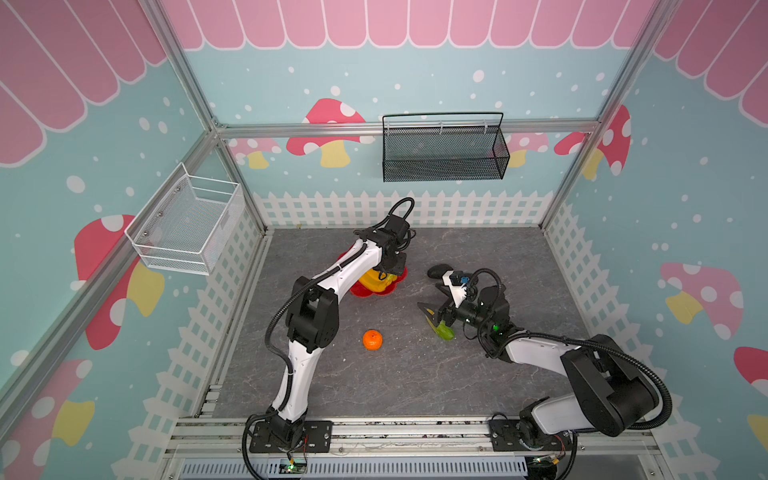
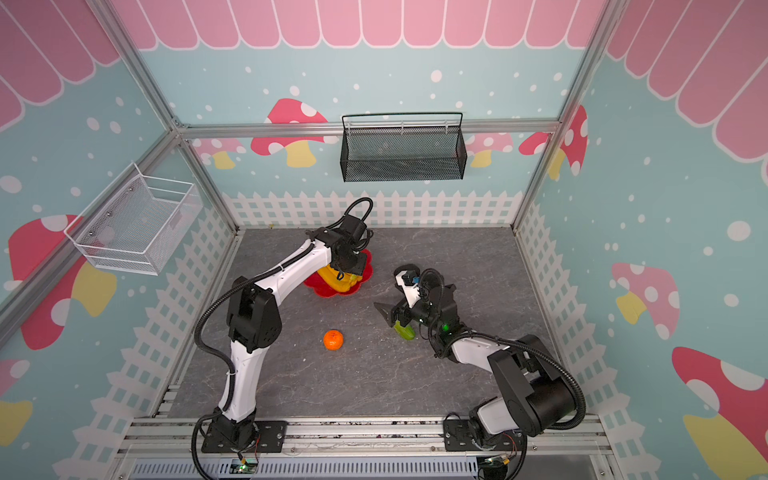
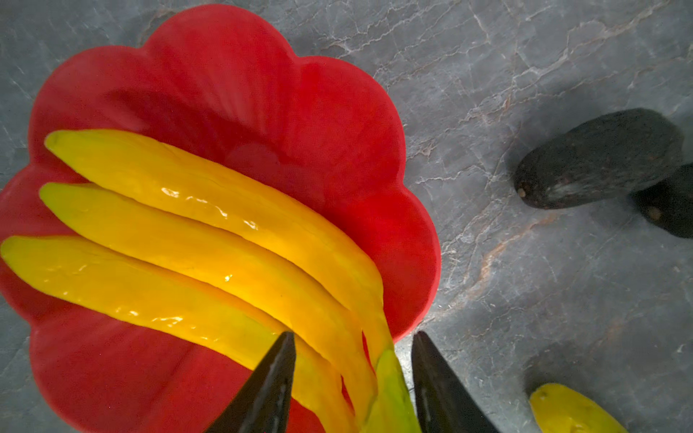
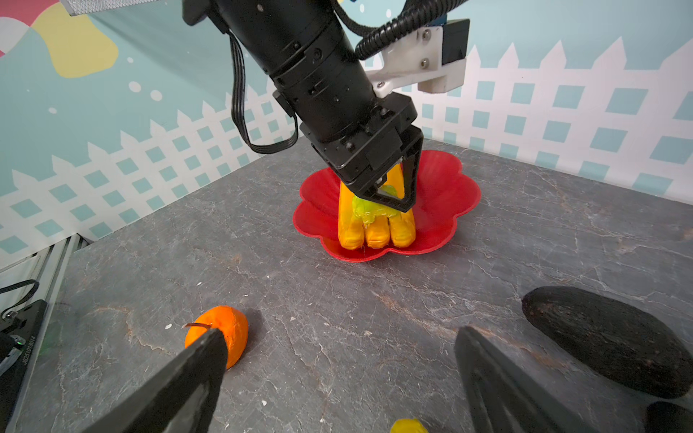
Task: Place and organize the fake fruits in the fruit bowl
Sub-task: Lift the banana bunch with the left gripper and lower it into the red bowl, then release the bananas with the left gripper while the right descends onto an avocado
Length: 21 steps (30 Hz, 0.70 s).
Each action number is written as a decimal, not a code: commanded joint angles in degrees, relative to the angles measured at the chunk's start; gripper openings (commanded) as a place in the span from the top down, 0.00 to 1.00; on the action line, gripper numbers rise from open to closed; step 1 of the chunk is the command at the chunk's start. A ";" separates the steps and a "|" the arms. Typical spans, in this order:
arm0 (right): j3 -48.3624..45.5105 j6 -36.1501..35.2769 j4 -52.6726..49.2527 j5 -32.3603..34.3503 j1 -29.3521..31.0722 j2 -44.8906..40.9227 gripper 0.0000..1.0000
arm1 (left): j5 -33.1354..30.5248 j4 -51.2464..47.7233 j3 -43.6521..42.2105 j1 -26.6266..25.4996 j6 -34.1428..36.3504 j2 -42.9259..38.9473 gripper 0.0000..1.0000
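The yellow banana bunch (image 3: 210, 240) lies in the red flower-shaped fruit bowl (image 3: 232, 75), seen in both top views (image 1: 376, 282) (image 2: 332, 279). My left gripper (image 3: 354, 333) stands open astride the bunch's green stem, its jaws apart from it; the right wrist view shows it over the bowl (image 4: 446, 187). My right gripper (image 4: 341, 333) hangs wide open and holds nothing, low over the table (image 1: 430, 299). Under it lies the yellow-green fruit (image 1: 444, 331). The orange (image 1: 372, 340) sits on the table between the arms. Two dark avocados (image 3: 600, 157) (image 3: 671, 202) lie right of the bowl.
A white wire basket (image 1: 187, 226) hangs on the left wall and a black mesh basket (image 1: 444, 151) on the back wall. An aluminium rail (image 1: 415, 432) carrying both arm bases runs along the table's front edge.
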 commanded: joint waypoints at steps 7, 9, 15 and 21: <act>-0.49 5.59 -1.08 6.09 -7.42 1.54 0.02 | 0.22 9.96 -8.75 -1.45 3.04 -15.31 0.01; 1.29 4.65 -7.38 10.69 -8.26 1.94 0.02 | 0.42 11.11 -12.44 -1.82 3.75 -20.66 0.01; 4.24 -1.67 -15.15 19.17 -8.35 1.10 0.02 | 6.62 10.83 -30.33 -3.04 5.74 -39.01 0.01; 18.40 -6.43 -37.30 29.78 -9.27 6.98 0.02 | 12.68 12.11 -41.82 -5.34 11.03 -49.90 0.01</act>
